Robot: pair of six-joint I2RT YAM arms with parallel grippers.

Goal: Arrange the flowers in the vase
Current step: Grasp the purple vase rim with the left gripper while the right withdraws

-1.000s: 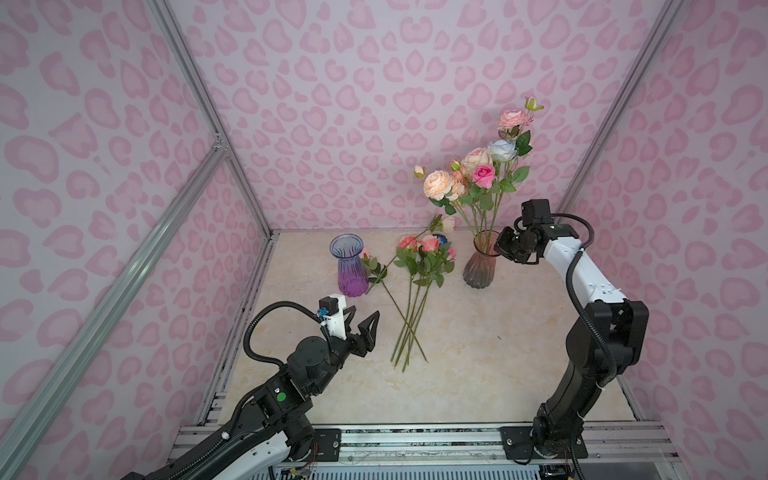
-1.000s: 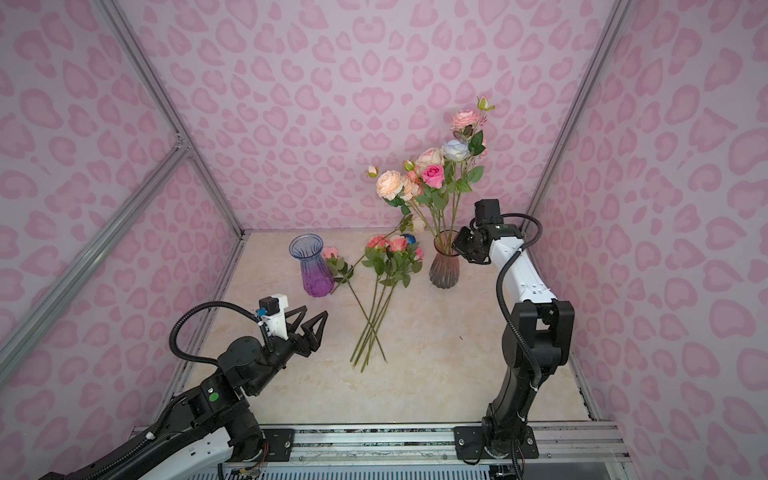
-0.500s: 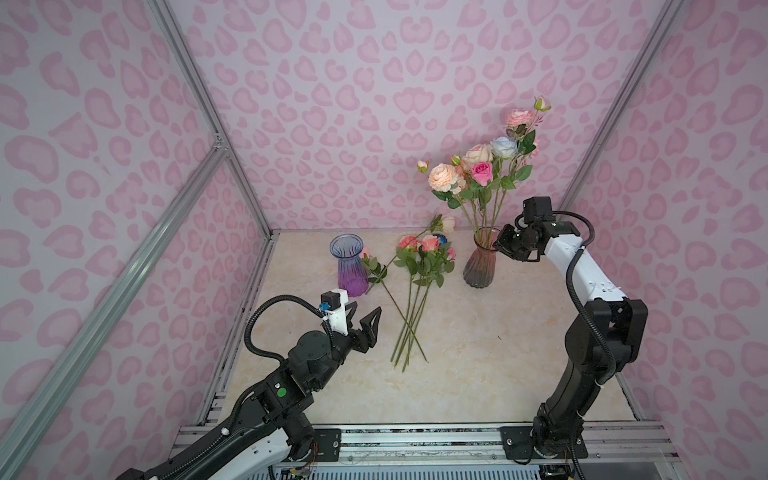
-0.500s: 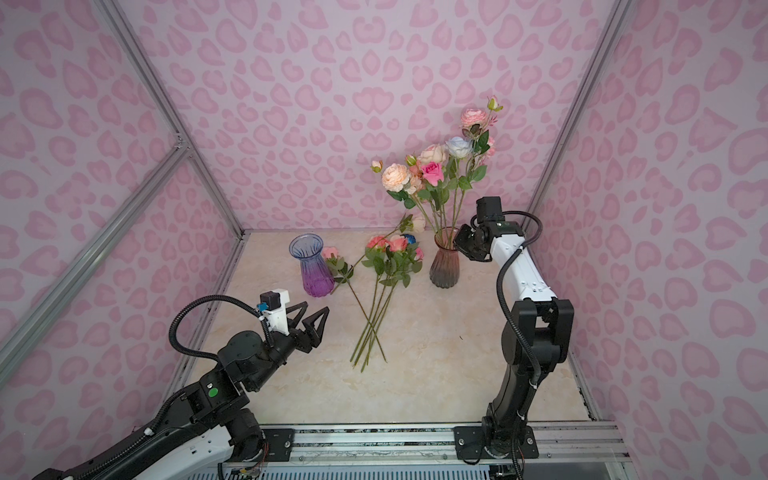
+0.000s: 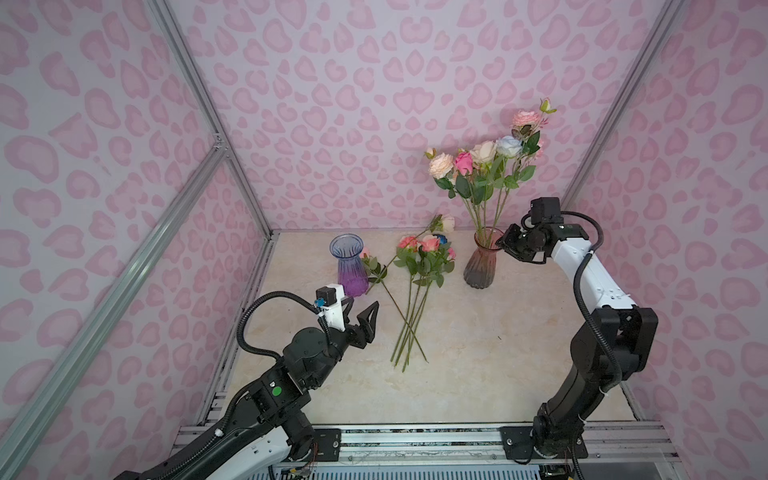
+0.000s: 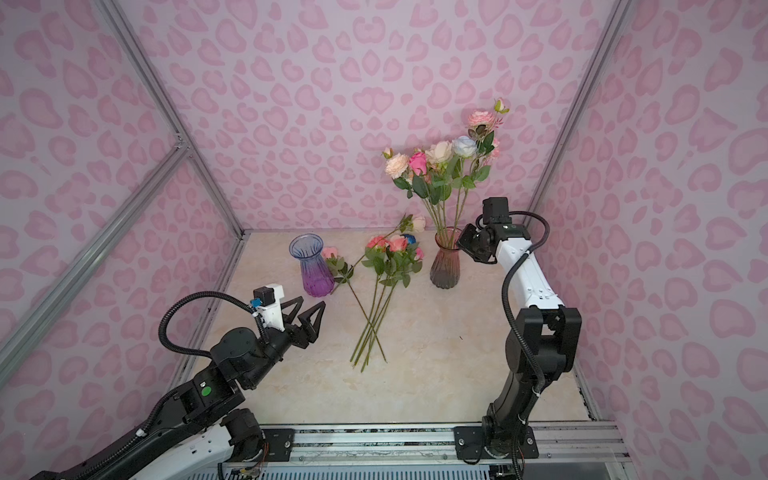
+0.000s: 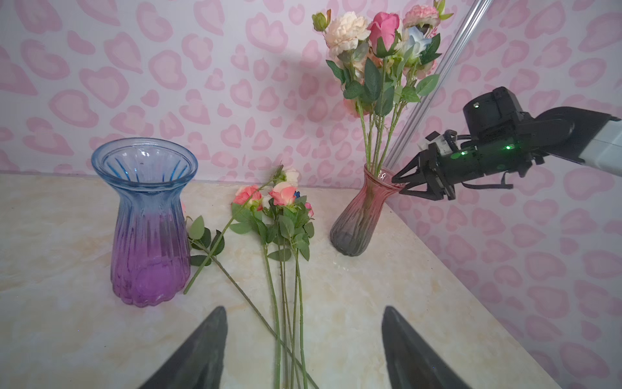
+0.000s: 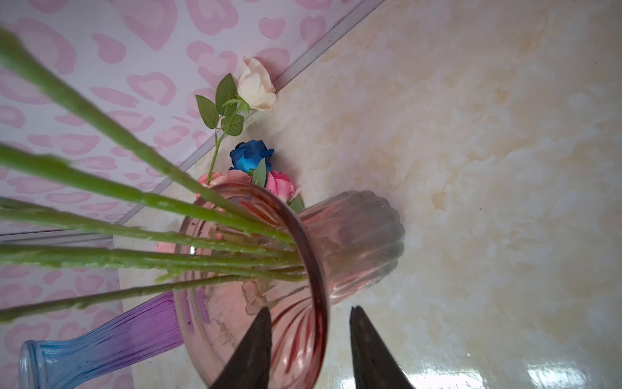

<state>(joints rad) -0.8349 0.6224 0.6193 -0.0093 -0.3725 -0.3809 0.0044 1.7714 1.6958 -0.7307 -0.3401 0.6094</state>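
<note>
So the right gripper [image 7: 398,186] sits at the pink vase [image 5: 480,266] rim, jaws partway apart, holding nothing. Half the flowers [image 5: 482,166] stand in it. The loose stems [image 5: 419,266] lie on the table [image 5: 498,353] (beside the purple vase [image 5: 351,266]). I'd guess the left gripper [image 6: 312,302], jaws wide, goes next and needs to pinch one stem low.

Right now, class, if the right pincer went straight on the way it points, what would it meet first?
The pink vase, at its rim, most likely: the right pincer points at it with tips apart, one over the mouth, one outside. Whether they touch the glass is unclear.
</note>
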